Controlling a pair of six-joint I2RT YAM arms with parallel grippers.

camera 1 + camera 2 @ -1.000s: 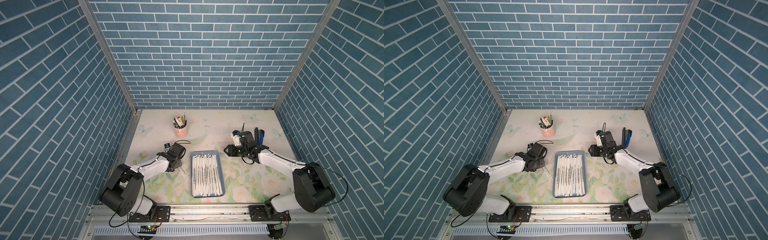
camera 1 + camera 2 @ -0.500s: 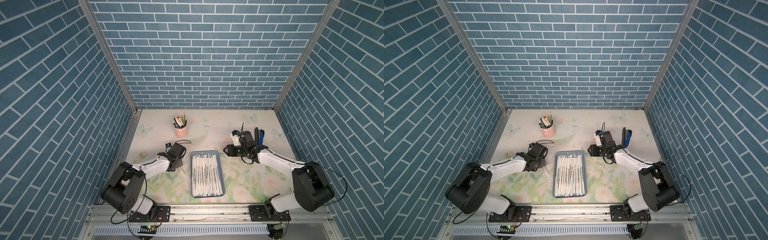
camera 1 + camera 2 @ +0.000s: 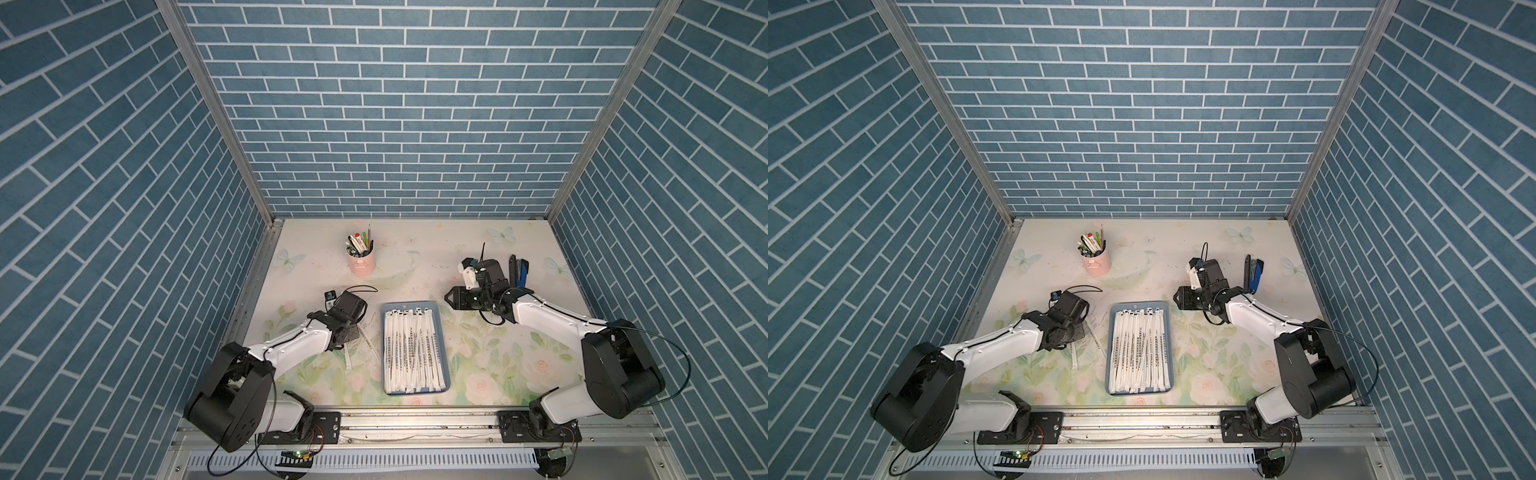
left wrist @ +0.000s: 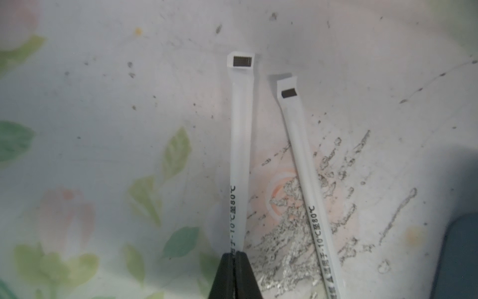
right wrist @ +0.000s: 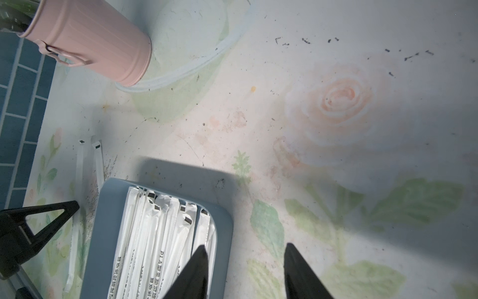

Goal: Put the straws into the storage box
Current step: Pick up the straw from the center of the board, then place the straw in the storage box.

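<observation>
Change: left end effector (image 4: 236, 255) closed over the last second, fingertips now pressed together on one straw; right arm unmoved.
Pinched straw (image 4: 240, 155): white wrapper, nipped at its printed stretch between the black fingertips, running out to a black end mark; touching the tabletop (image 3: 478, 365) or just lifted, cannot tell.
Second loose straw (image 4: 302, 168): just beside the pinched one, angled slightly away from it, flat on the scuffed tabletop, free of any grip.
Place of both: outside the storage box (image 3: 415, 304), on its left side, under the left wrist.
Straws in the box (image 3: 415, 353): packed side by side lengthwise, covering the floor of the tray, black marks mostly at the far end.
Storage box, position: blue, shallow, mid-tabletop toward the front rail, between the two arms.
Right end effector (image 5: 245, 248): spread wide, nothing between the fingers, poised over the box's far right corner, one finger above the straws, one above bare tabletop.
Pink cup (image 3: 362, 266): upright, full of pens, well behind the box on the left.
Stapler (image 3: 519, 270): blue and black, just behind the right wrist.
</observation>
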